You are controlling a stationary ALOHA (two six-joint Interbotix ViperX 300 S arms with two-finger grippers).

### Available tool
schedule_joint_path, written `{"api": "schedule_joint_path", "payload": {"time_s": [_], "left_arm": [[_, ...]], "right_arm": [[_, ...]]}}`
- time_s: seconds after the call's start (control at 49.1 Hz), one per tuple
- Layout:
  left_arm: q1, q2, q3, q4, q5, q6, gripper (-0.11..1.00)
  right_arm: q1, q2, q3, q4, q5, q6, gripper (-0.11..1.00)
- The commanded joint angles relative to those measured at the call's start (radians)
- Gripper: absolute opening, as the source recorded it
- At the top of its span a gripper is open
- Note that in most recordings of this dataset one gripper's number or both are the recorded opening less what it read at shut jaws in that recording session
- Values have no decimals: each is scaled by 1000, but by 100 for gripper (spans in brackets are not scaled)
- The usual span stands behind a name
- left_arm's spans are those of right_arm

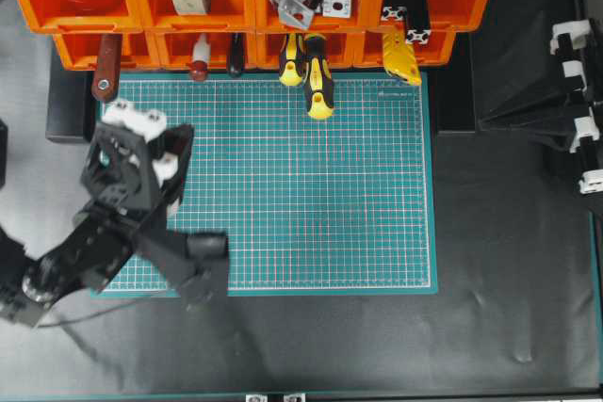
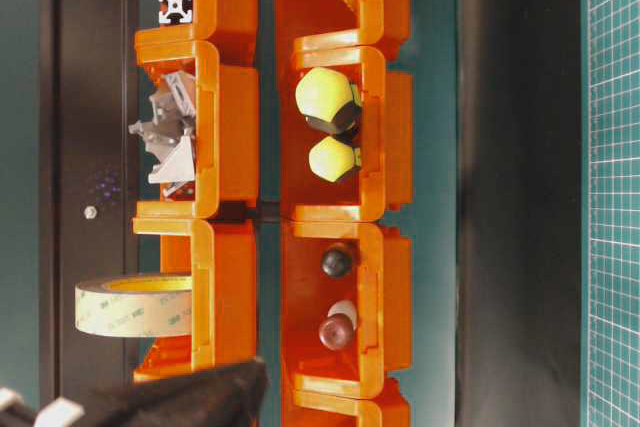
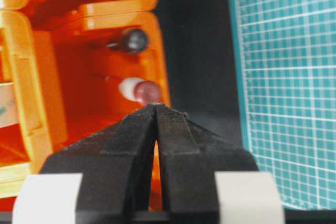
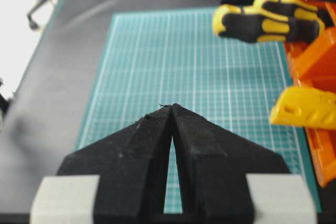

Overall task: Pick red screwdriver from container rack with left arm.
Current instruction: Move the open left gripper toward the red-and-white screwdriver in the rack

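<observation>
The left gripper [image 3: 156, 109], jaws pressed together and empty, points at the red screwdriver [image 3: 140, 89] in the rack [image 3: 68, 72], apparently lining up its approach.

A black table [image 1: 509, 327] carries a green gridded cutting mat [image 1: 311, 204] at its middle and the orange container rack [image 1: 245, 7] along its far edge.

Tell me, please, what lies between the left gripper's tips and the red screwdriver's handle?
Nothing: in the left wrist view the shut left gripper points at the red screwdriver, with only a bare gap between.
</observation>
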Motion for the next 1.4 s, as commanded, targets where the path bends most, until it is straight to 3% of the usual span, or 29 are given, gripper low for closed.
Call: {"api": "schedule_joint_path", "payload": {"time_s": [0.0, 0.204, 0.672, 0.753, 0.936, 1.018, 1.14, 1.384], "left_arm": [[21, -20, -29, 8, -3, -2, 0], [44, -21, -25, 6, -25, 9, 0], [81, -18, 0, -2, -86, 11, 2], [86, -18, 8, -2, -84, 8, 15], [104, -18, 48, -2, -120, 14, 69], [117, -20, 69, 0, -143, 14, 85], [143, -15, 84, 0, -164, 18, 77], [176, -17, 109, 0, -184, 20, 81]], "right_arm": [[2, 6, -23, -9, 15, -17, -1], [2, 3, -14, -11, 14, -86, -1], [5, -20, -20, -11, 21, -92, -1], [8, -23, -20, -9, 23, -95, -1], [15, -32, -20, -9, 28, -98, -1], [20, -37, -20, -11, 28, -97, -1], [21, -41, -20, -11, 32, -95, -1], [21, -49, -23, -9, 54, -97, -1]]}}
